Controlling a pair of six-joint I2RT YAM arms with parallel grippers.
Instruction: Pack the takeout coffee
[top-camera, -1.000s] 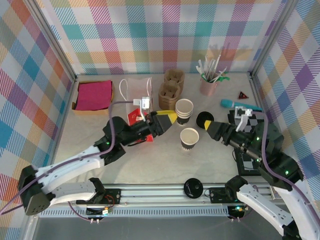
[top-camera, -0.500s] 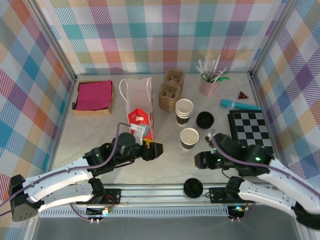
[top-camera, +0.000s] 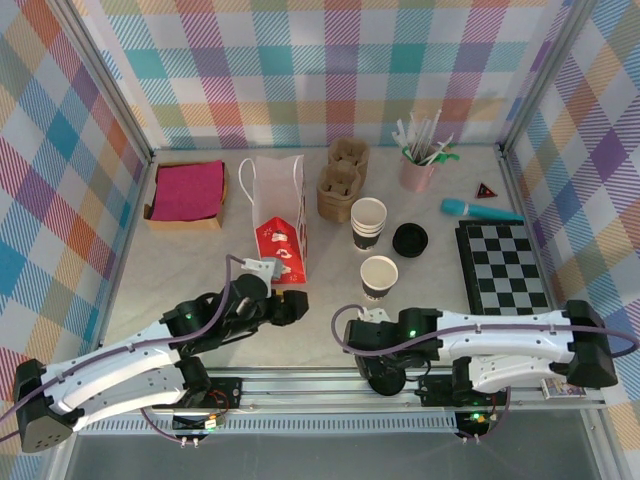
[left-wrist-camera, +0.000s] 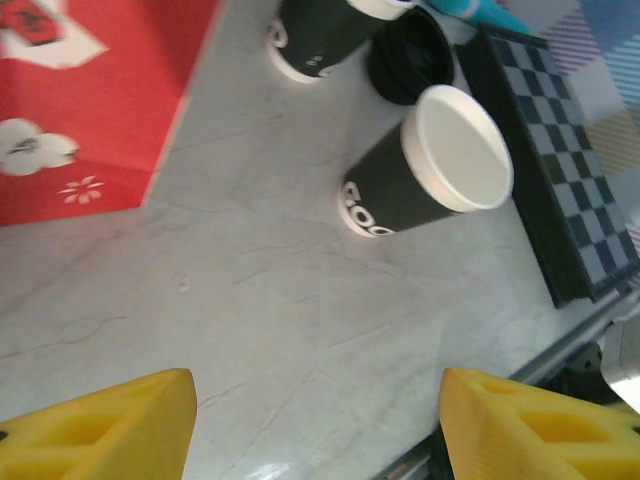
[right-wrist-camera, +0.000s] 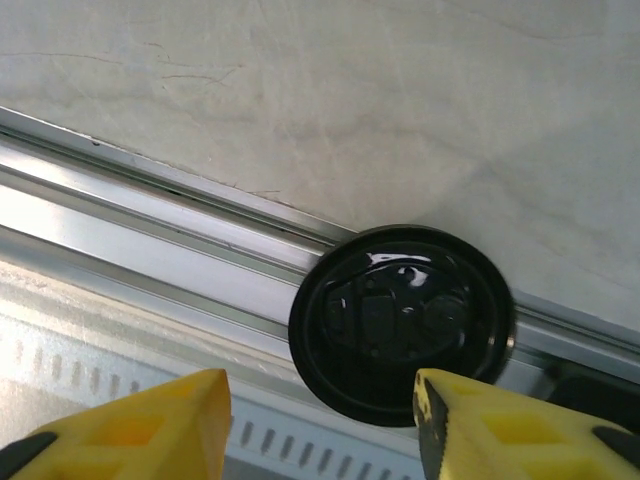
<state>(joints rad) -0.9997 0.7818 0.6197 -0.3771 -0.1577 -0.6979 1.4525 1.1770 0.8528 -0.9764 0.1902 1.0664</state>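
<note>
Posture: the left arm lies low across the table from the near-left corner, forearm angled toward the centre. The left gripper (left-wrist-camera: 315, 435) hovers over bare tabletop (left-wrist-camera: 300, 300) near the foot of the red paper bag (left-wrist-camera: 90, 100), with its jaws spread wide and nothing between them. The right arm is folded flat along the near edge, elbow far right, wrist turned toward the front rail (right-wrist-camera: 150, 230). The right gripper (right-wrist-camera: 320, 430) hangs above a loose black lid (right-wrist-camera: 400, 325) lying on that rail. Its yellow fingers (right-wrist-camera: 130, 430) stand apart and grip nothing.

Task item: the takeout coffee cup (top-camera: 379, 277) stands upright mid-table, apart from both grippers, between the bag and the checkerboard (top-camera: 503, 265). It has a dark wall with white lettering, a white rim and interior, and an uncovered mouth. A stack of like cups (top-camera: 368, 222) and a second black lid (top-camera: 410, 240) sit just behind it.
</note>
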